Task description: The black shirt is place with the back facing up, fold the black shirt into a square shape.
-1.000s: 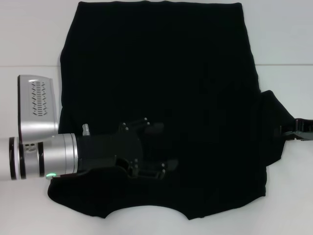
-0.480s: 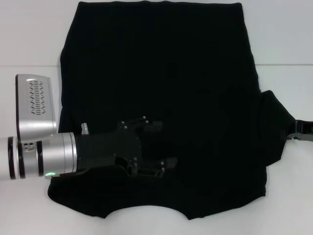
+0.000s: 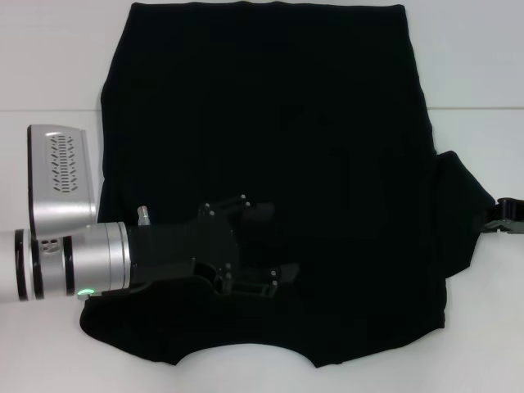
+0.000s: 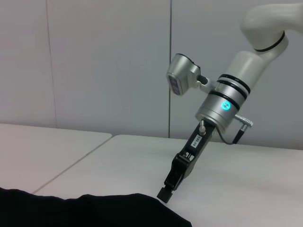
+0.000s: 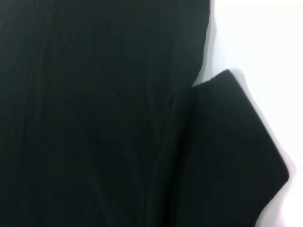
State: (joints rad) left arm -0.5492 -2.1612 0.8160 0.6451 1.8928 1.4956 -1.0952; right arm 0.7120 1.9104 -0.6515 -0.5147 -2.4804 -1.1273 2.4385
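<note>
The shirt [image 3: 270,164] lies flat on the white desk [image 3: 49,65]. Over its near-left part the left tool [image 3: 270,246] sits with jaws apart. Just off its right sleeve edge the right tool [image 3: 503,214] waits; cannot tell its state. Bare desk rings the shirt's far edges.

table [image 3: 49,65]: white, seam across | wall [image 4: 94,61]: pale grey panels, vertical joints
</note>
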